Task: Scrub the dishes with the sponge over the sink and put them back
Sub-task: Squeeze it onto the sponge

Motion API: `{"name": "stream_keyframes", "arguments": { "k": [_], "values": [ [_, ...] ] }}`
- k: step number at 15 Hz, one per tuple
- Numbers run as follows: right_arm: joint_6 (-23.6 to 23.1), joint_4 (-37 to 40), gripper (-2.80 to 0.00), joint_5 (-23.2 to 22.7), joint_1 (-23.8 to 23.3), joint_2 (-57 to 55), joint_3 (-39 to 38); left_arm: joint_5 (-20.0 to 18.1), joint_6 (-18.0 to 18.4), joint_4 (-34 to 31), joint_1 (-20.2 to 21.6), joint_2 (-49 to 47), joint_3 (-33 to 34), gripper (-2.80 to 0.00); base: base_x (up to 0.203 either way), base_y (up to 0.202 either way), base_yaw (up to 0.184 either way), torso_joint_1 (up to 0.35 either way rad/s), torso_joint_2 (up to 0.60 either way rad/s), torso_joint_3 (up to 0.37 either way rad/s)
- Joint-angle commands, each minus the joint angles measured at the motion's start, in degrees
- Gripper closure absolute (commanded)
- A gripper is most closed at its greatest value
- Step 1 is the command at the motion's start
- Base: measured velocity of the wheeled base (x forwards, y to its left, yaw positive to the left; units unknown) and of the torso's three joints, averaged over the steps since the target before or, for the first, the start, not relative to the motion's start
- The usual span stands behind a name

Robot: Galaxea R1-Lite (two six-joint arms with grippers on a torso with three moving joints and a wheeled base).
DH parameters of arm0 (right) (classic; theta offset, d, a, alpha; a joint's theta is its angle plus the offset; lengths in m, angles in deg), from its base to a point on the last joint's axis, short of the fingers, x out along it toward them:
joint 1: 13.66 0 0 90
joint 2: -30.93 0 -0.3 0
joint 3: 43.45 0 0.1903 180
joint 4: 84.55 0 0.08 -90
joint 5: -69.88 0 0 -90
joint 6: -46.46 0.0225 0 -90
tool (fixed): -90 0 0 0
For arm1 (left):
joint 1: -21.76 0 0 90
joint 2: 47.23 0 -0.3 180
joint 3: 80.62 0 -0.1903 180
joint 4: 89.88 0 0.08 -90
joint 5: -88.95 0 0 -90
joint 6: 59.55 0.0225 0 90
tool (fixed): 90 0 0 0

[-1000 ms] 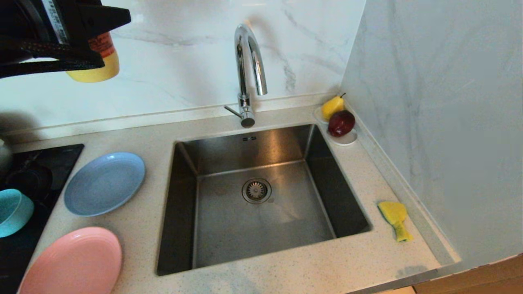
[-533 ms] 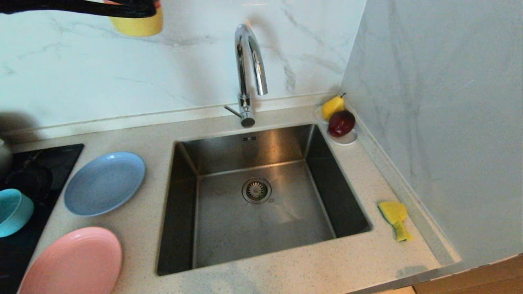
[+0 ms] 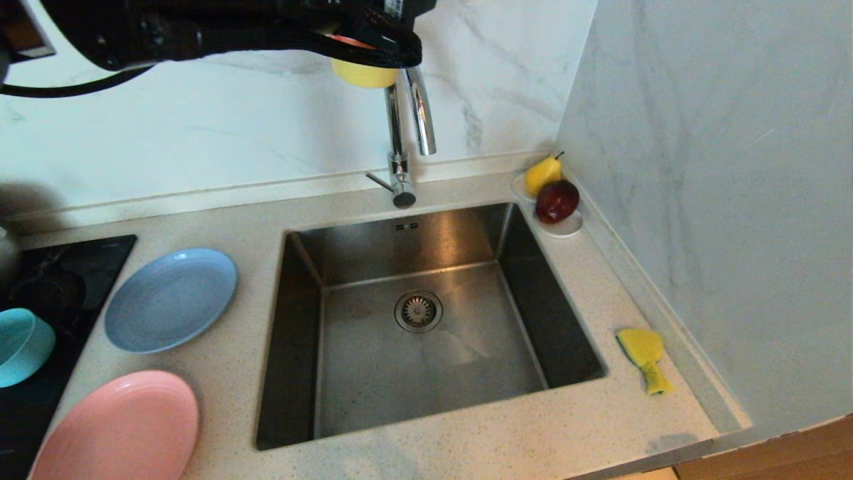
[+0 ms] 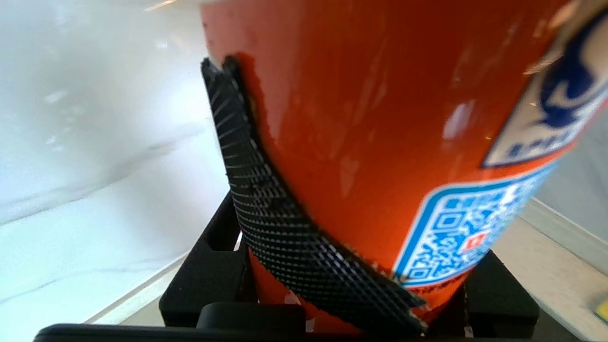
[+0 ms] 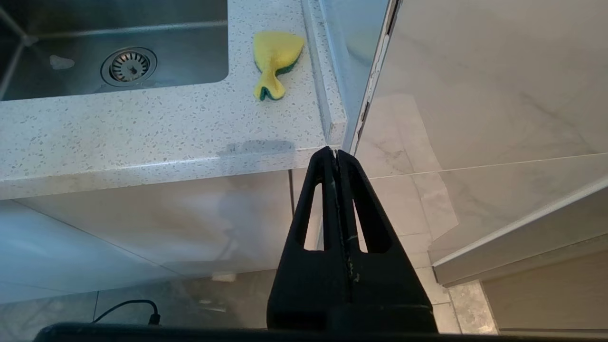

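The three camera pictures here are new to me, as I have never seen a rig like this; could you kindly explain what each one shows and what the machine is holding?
This is a robot with two arms, each ending in a two-fingered gripper. The wide picture comes from a camera on its head, looking down at a counter with a steel sink and tap. To the sink's left lie a blue plate, a pink plate and a teal bowl; to its right, a yellow sponge and a saucer of fruit.

The other two pictures come from cameras on the wrists. The left gripper, high up by the tap, holds an orange and yellow bottle, which fills its wrist picture. The right gripper is shut and empty, parked above and just past the counter's front edge.
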Motion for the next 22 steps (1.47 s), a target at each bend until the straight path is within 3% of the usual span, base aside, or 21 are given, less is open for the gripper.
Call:
{"name": "stream_keyframes", "arguments": {
  "k": [1, 15, 22],
  "values": [
    [0.00, 0.02, 0.00, -0.01, 0.02, 0.11, 0.00, 0.23, 0.23, 0.11, -1.36, -3.54, -0.82, 0.00, 0.000, 0.000, 0.000, 0.000, 0.00, 0.000],
    [0.00, 0.02, 0.00, -0.01, 0.02, 0.11, 0.00, 3.61, 1.52, 1.87, -9.33, -17.33, -2.31, 0.00, 0.000, 0.000, 0.000, 0.000, 0.00, 0.000],
    [0.00, 0.02, 0.00, -0.01, 0.02, 0.11, 0.00, 4.49, 2.22, 3.02, -11.07, -21.73, 1.13, 0.00, 0.000, 0.000, 0.000, 0.000, 0.00, 0.000]
  ]
}}
